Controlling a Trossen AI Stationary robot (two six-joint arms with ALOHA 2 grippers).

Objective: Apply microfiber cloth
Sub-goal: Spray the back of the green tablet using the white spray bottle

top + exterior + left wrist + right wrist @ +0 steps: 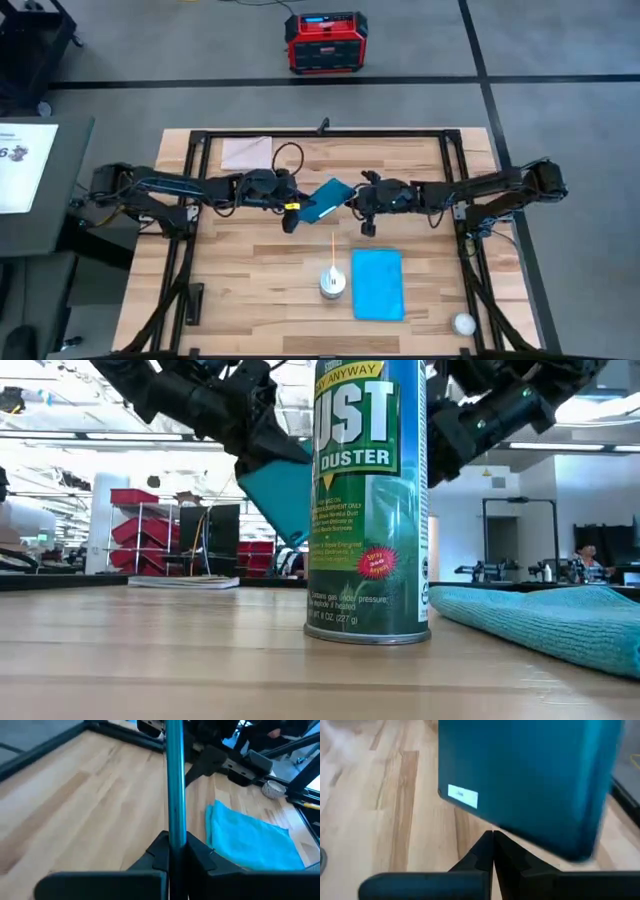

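The sky-blue microfiber cloth [378, 283] lies flat on the table at the near right; it also shows in the left wrist view [250, 840] and the low view [540, 615]. A dark teal slab [326, 200] hangs above the table's middle, with my left gripper [300, 207] shut on it. My right gripper [358, 200] is shut just beside the slab's right corner. In the right wrist view its shut fingertips [492, 837] sit at the lower edge of the slab [530, 780]. My left gripper pinches the slab's two flat faces near its left edge [174, 827] between its two fingers, coming level from the table's left. The slab stands on edge, tilted, lifted clear of the table [285, 490]. My right gripper is shut at the slab's edge; whether it touches, I cannot tell.
A green duster can [332, 282] with a thin straw stands left of the cloth, near the front. A pale beige sheet [246, 152] lies at the far left. A small white ball [462, 323] sits at the near right corner. Black frame rails [320, 131] border the table.
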